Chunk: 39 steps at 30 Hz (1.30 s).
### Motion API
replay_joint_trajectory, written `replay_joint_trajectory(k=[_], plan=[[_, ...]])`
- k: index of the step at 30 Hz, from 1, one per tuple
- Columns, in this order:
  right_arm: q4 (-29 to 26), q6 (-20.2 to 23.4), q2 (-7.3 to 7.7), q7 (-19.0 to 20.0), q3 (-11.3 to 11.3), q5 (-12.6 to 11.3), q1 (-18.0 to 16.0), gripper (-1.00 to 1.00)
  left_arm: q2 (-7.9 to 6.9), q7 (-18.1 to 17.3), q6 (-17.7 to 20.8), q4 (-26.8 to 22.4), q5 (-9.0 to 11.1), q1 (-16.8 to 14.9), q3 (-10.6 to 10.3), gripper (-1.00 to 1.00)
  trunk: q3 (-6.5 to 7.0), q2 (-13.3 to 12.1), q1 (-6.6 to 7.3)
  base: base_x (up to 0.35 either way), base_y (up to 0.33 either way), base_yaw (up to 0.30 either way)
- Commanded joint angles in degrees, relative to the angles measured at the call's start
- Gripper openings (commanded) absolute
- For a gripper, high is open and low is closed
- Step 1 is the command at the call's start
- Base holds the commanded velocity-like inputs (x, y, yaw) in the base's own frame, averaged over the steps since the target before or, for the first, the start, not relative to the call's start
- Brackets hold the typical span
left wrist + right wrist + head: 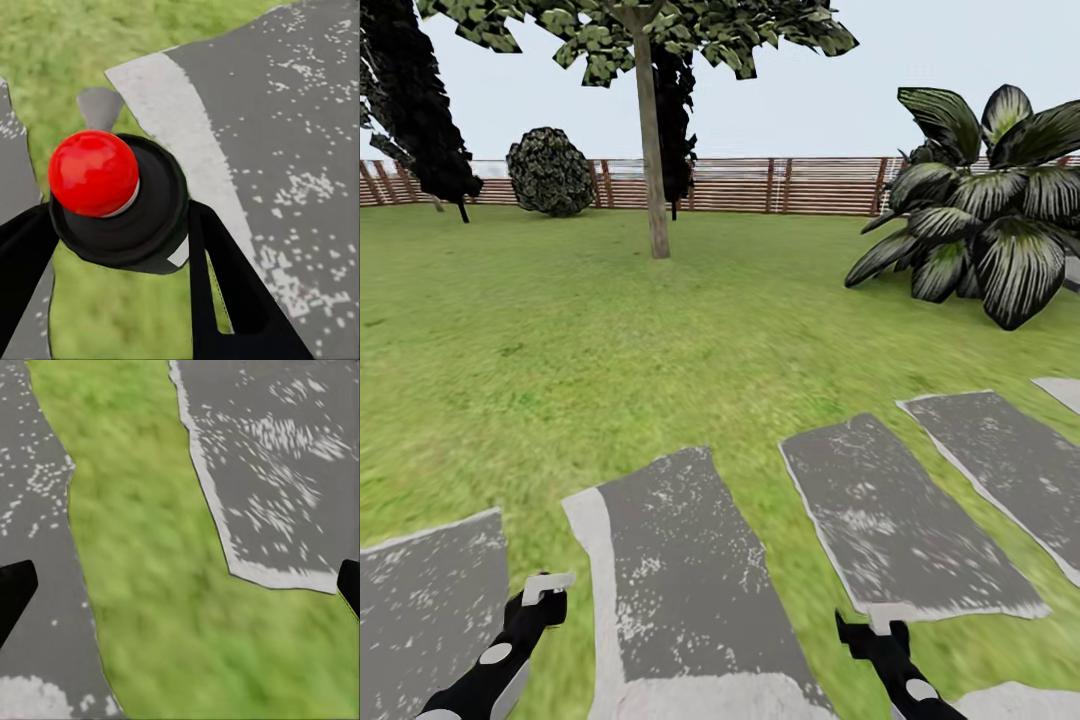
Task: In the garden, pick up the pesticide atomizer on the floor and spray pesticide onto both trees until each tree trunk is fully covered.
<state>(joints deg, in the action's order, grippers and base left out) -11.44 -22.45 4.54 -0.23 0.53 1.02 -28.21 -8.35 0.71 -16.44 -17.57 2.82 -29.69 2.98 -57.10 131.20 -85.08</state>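
I hold the pesticide atomizer clamped in the left claw; its red knob sits between the fingers. The right claw is spread apart and empty above grass between grey paving slabs. I judge the step as transit: I steer toward the tree trunk well ahead near the fence, keeping the atomizer upright. I cannot tell its fill level.

We find open lawn up to the tree trunk; a broad-leaved plant blocks the right, the fence bounds the far side.
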Motion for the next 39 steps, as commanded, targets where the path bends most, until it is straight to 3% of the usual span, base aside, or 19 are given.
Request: replay_joint_trajectory(k=[1, 28, 39], plan=[[0.01, 0.02, 0.01, -0.01, 0.0, -0.02, 0.0, 1.0, 0.0, -0.02, 0.0, -0.01, -0.01, 0.0, 0.0, -1.0, 0.0, 0.0, 0.0, 0.336, 0.0, 0.0], [0.1, 0.22, -0.42, 0.1, -0.16, -0.23, 0.1, 1.0, -0.1, -0.07, 0.0, -0.01, -0.01, -0.01, 0.0, -1.0, -0.04, 0.0, 0.0, 0.336, 0.0, 0.003], [0.15, 0.22, -0.43, -0.03, -0.13, -0.15, 0.1, 1.0, -0.09, -0.06, -0.03, -0.01, -0.01, -0.01, -0.01, -1.0, -0.69, 0.0, 0.0, 0.336, 0.0, 0.18]])
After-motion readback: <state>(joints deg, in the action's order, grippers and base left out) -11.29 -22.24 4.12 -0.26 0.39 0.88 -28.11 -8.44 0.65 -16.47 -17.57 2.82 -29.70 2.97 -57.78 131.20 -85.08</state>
